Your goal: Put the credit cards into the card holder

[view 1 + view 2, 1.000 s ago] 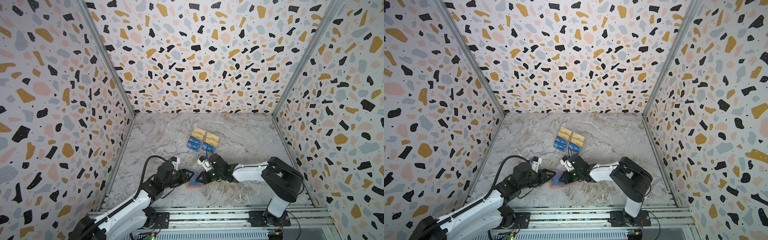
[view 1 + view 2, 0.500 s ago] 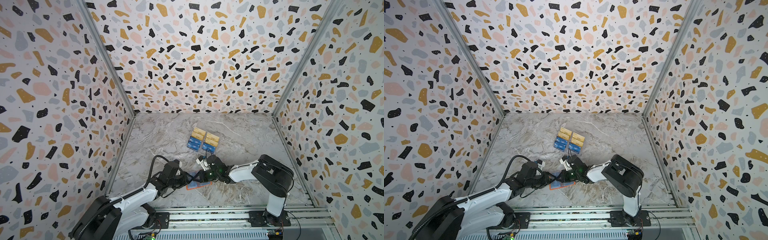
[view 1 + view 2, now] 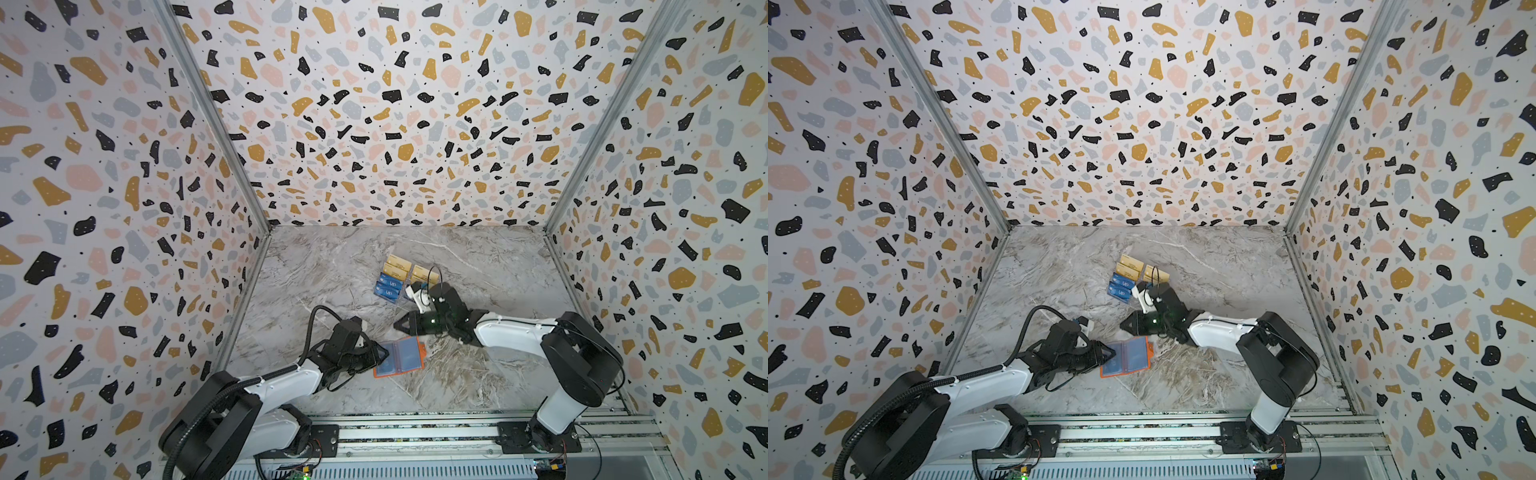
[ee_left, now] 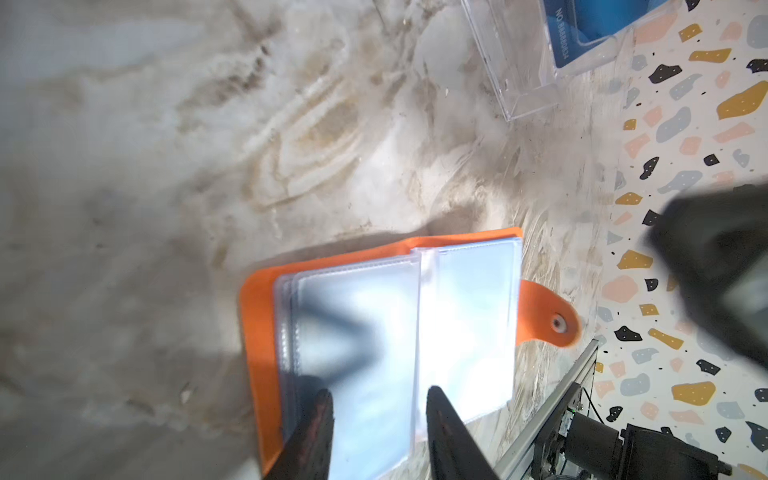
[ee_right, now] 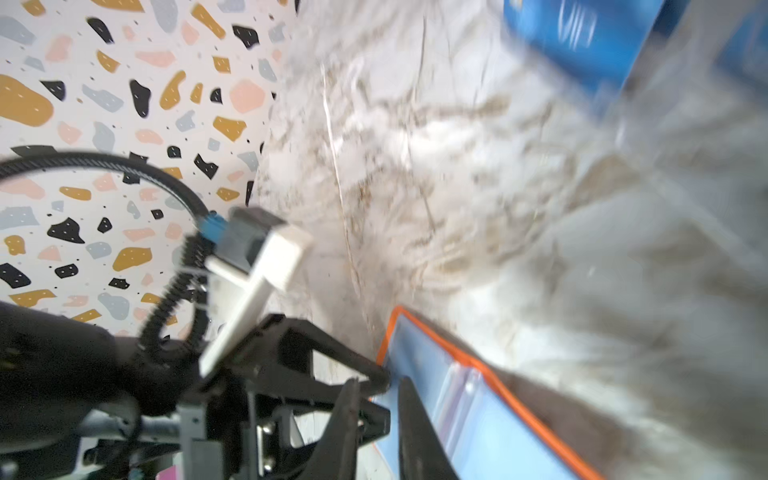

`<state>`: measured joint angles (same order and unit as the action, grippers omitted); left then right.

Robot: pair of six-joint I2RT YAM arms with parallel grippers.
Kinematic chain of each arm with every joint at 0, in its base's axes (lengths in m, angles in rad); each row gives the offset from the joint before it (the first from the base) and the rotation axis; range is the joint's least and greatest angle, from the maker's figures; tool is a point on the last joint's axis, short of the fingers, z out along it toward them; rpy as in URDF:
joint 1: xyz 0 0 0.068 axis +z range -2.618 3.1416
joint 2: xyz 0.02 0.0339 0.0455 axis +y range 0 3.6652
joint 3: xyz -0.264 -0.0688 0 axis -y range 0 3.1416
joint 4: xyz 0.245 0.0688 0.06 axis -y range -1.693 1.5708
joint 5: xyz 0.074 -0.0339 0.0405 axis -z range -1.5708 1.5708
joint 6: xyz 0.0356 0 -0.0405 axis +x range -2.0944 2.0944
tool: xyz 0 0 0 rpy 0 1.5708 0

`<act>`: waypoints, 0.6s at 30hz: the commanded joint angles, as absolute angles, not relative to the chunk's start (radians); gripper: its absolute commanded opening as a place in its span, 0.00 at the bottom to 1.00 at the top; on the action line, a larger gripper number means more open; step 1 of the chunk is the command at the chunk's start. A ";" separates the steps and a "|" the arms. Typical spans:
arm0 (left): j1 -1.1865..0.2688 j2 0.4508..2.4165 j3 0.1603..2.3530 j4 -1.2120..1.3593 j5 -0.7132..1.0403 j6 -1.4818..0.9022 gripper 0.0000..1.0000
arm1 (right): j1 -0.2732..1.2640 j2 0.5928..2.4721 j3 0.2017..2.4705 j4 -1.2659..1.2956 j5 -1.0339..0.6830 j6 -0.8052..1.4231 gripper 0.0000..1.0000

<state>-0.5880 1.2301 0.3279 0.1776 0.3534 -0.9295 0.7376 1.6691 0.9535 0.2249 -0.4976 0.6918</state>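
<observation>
Marble tabletop (image 3: 332, 270): right fingers (image 5: 415, 428), barely parted, empty, now off the card holder (image 3: 399, 357); left fingers (image 4: 446, 432) parted over it.

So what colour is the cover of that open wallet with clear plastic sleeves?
Bright orange; the leather-like card holder shows best in the left wrist view.

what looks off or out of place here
Nothing stands out. The orange wallet lies open and flat on the table, snap tab out to one side, and the blue and gold cards sit in tidy rows in the clear rack.
</observation>
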 commanded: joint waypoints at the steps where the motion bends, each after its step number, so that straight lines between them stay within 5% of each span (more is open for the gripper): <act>1: -0.586 1.261 0.349 0.146 0.340 -0.858 0.40 | 0.667 1.649 1.084 -0.030 -0.483 0.460 0.24; 18: -0.584 1.270 0.387 0.090 0.347 -0.813 0.40 | 0.607 1.870 1.469 -0.392 -0.268 0.149 0.26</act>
